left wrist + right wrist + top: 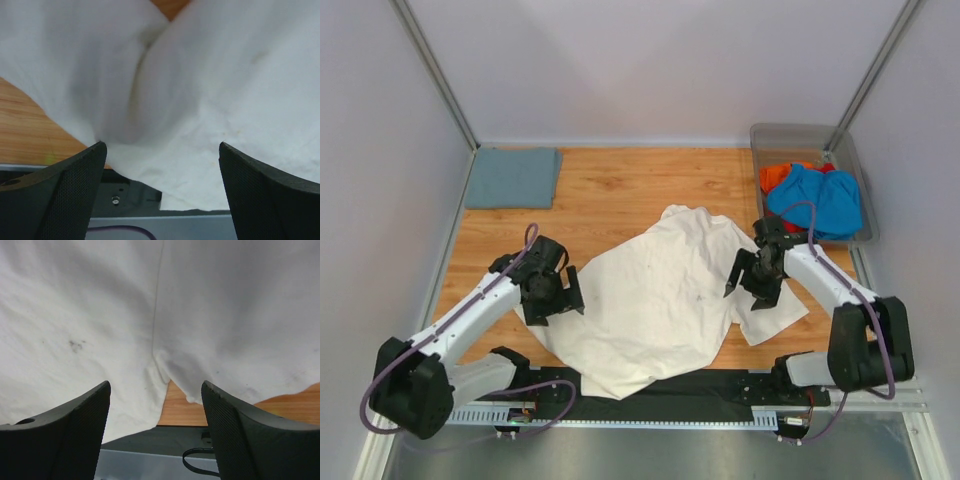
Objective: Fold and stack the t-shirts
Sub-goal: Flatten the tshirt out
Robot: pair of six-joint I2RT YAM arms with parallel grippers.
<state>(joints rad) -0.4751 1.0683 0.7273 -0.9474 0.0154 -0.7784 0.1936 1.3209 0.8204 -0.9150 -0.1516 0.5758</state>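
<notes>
A large cream-white t-shirt (pixel 665 290) lies spread and rumpled in the middle of the wooden table, its lower edge hanging over the black base rail. My left gripper (pixel 560 297) is open and empty at the shirt's left edge; the left wrist view shows the white cloth (pixel 200 100) between and beyond its fingers. My right gripper (pixel 748 285) is open and empty over the shirt's right sleeve area; the right wrist view shows the white cloth (pixel 100 315) and a sleeve fold. A folded grey-blue t-shirt (pixel 512 177) lies at the back left. Bright blue (pixel 820 200) and orange-red (pixel 776 176) t-shirts lie in the bin.
A clear grey plastic bin (pixel 790 135) stands at the back right against the wall. White walls close in the table on three sides. The black base rail (pixel 760 385) runs along the near edge.
</notes>
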